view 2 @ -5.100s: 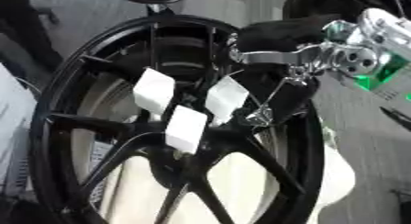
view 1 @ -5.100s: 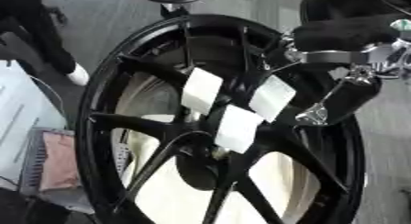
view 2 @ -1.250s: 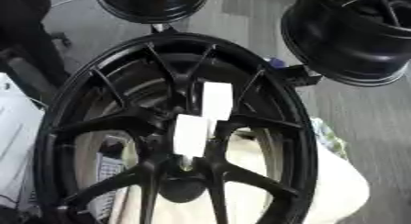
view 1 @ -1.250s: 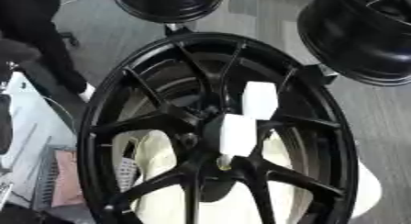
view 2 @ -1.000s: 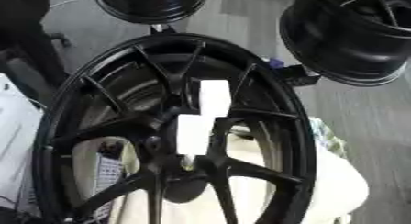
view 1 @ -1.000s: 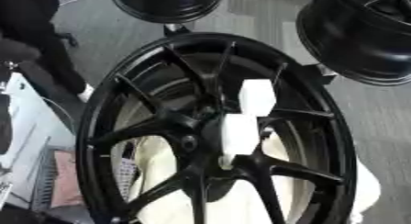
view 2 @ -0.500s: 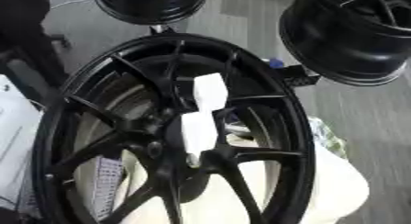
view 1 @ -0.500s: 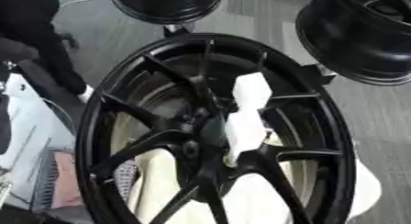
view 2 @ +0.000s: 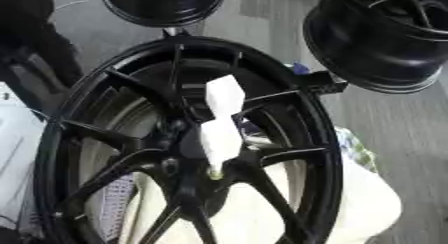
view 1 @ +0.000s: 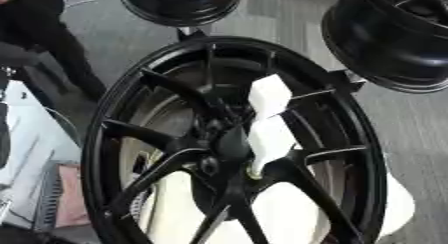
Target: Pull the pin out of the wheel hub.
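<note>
Left eye view is showing the big black wheel point(view 1: 236, 143) lying face up in front of me. White cubes point(view 1: 267, 120) are sitting near its hub point(view 1: 219, 148). I am seeing no pin. My hands are showing nowhere.

Neither arm nor hand of the robot shows in either eye view; their pose and fingers cannot be told.
</note>
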`<move>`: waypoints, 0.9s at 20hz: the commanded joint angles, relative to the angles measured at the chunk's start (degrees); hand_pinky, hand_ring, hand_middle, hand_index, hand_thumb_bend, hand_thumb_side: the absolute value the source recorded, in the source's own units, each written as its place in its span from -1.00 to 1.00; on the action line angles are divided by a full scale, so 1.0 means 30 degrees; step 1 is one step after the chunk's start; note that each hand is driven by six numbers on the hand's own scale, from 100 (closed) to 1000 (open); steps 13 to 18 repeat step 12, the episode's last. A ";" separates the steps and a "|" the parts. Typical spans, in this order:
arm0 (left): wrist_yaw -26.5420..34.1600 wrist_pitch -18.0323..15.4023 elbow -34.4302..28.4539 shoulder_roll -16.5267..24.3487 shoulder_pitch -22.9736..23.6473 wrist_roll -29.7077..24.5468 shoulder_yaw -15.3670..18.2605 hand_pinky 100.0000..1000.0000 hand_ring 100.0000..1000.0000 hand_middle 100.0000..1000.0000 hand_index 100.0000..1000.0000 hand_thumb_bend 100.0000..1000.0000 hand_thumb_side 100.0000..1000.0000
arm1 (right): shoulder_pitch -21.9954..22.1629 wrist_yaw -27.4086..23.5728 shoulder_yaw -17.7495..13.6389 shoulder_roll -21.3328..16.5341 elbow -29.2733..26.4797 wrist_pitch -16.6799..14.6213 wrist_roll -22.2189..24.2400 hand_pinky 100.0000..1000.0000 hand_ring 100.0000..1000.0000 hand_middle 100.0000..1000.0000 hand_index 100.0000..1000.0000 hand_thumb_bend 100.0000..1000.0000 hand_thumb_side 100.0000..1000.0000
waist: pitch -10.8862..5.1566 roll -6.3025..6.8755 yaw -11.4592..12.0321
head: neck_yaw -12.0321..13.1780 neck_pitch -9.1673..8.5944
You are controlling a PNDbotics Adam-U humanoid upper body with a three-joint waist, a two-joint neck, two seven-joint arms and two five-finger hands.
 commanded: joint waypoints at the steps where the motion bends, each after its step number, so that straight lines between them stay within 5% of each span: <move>1: 0.0099 0.0005 -0.0316 0.0188 -0.0268 -0.0049 0.0045 0.51 0.24 0.15 0.54 -1.00 0.36 | -0.0130 0.0837 0.0459 -0.1056 -0.0560 -0.0966 0.1333 0.62 0.34 0.20 0.45 -0.27 -0.76 | -0.0408 0.0085 -0.0011 | -0.0075 -0.0268; 12: 0.0271 0.0036 -0.0316 0.0225 -0.0355 -0.0180 -0.0023 0.50 0.24 0.15 0.54 -1.00 0.35 | -0.0143 0.1004 0.2436 -0.2123 -0.0576 -0.4535 0.4479 0.68 0.42 0.26 0.50 -0.15 -0.70 | -0.0508 0.0022 0.0259 | -0.0208 -0.0483; 18: 0.0271 0.0036 -0.0316 0.0225 -0.0355 -0.0180 -0.0023 0.50 0.24 0.15 0.54 -1.00 0.35 | -0.0143 0.1004 0.2436 -0.2123 -0.0576 -0.4535 0.4479 0.68 0.42 0.26 0.50 -0.15 -0.70 | -0.0508 0.0022 0.0259 | -0.0208 -0.0483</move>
